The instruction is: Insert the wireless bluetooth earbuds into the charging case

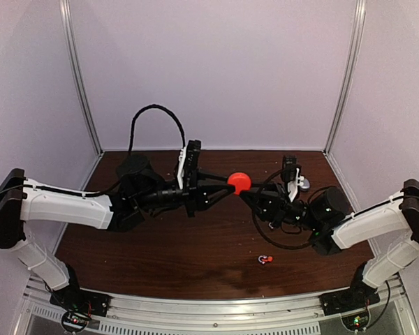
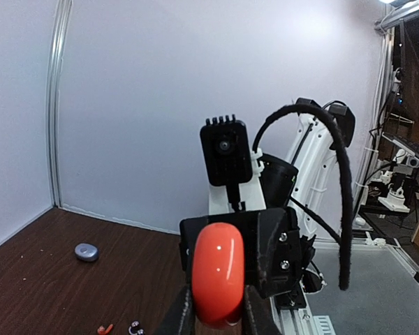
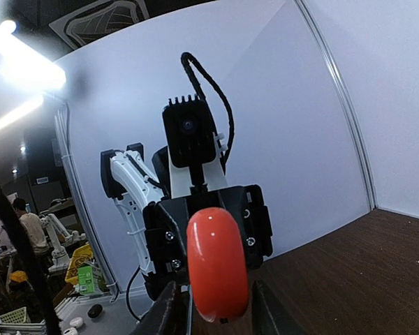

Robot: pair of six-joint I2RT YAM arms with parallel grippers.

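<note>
We see the red case (image 1: 239,182) held up off the table (image 1: 160,251), a little toward 12 o'clock of the table's middle, with a gripper on either side of it. The left gripper (image 2: 220,310) reaches in from 9 o'clock and is clamped on it. In the left wrist view its fingers (image 2: 185,313) press against both flanks of the case, which stands on edge between them.

The right gripper (image 3: 216,310) comes at the same case from 4 o'clock. In the right wrist view its fingers (image 3: 169,310) flank the lower part of the case, one on each side. We cannot tell whether they bite on it or stand just clear, because the edges there are too dark and too close to judge. Behind the case, each wrist view looks straight at the opposite camera: the right wrist camera (image 2: 225,150) in one, the left wrist camera (image 3: 190,132) in the other.

The earbuds (image 1: 265,259) lie on the table at about 5 o'clock from the red case and well apart from it. From above they show as a tiny red piece and a darker one close together, and we cannot tell whether they touch. In the left wrist view they sit at 7 o'clock, at the bottom edge.

A grey case (image 1: 304,183) rests on the table at 3 o'clock of the red case, just beside the right arm (image 1: 363,220). In the left wrist view it lies flat on the wood at 8 o'clock.
</note>
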